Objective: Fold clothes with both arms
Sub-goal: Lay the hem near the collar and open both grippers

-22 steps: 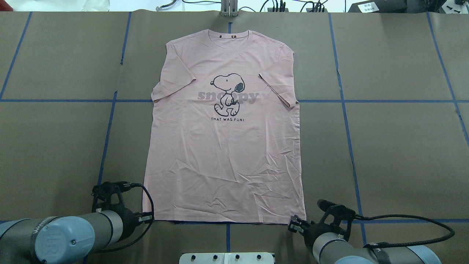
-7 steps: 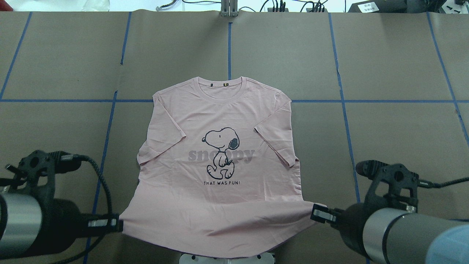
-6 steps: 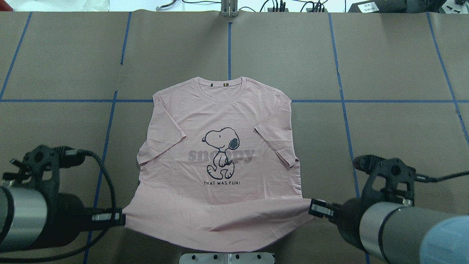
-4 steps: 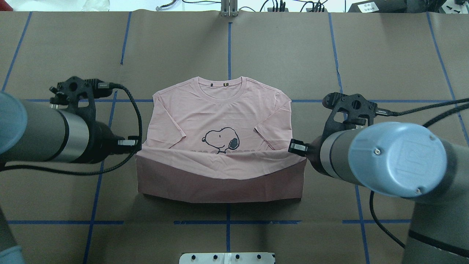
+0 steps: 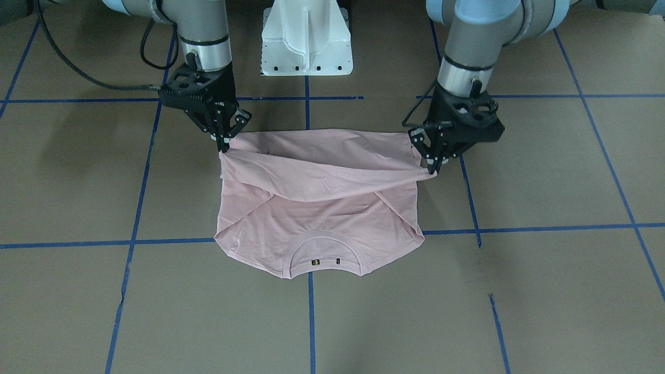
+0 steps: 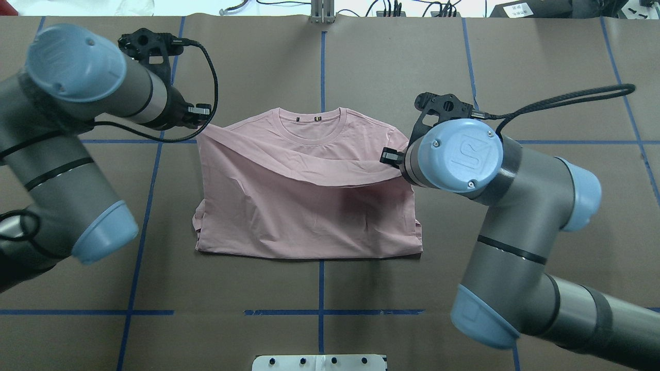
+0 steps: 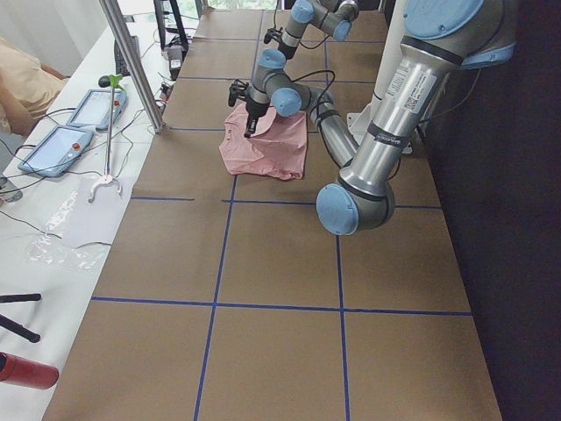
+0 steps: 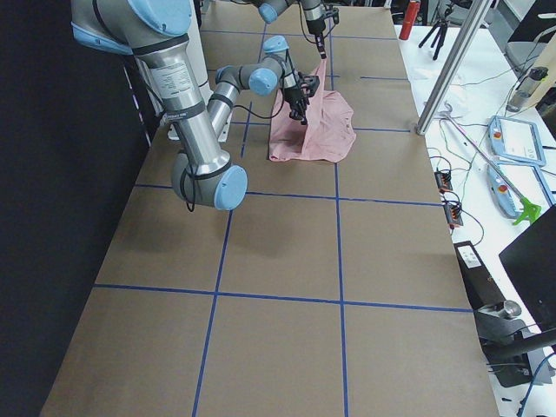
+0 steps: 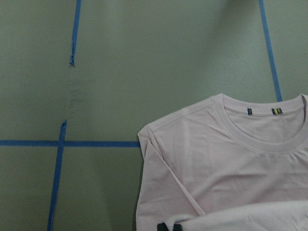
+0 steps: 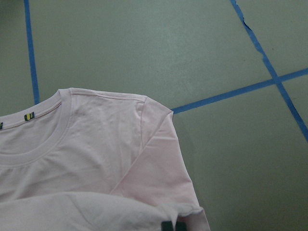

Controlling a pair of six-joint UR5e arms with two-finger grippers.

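**Surface:** brown paper-covered surface (image 6: 541,206) ruled with blue tape lines. It carries the garment near its middle.

**Arms:** two silver-grey jointed arms with light blue caps, the left arm (image 6: 62,175) and the right arm (image 6: 515,232). Both have swung forward from the near edge and now reach over the garment's far half.

**Garment:** pale pink short-sleeved T-shirt (image 6: 309,226), lying at the centre of the surface with its neck away from the robot.
- Change: a moment ago the lifted hem (image 6: 309,178) stood level with the dog print. It has since been carried to just short of the ribbed collar (image 6: 312,129), and the print is covered.
- Judgement: the bottom-to-top half fold is nearly laid. The hem is not yet set down and sags between its two held corners.

**Tools:** left tool (image 5: 434,163) and right tool (image 5: 224,144).
- Each is closed tight on one hem corner, with cloth drawn taut from the tips.
- The wrist views show only the tip ends, so the bite is probably shallow.
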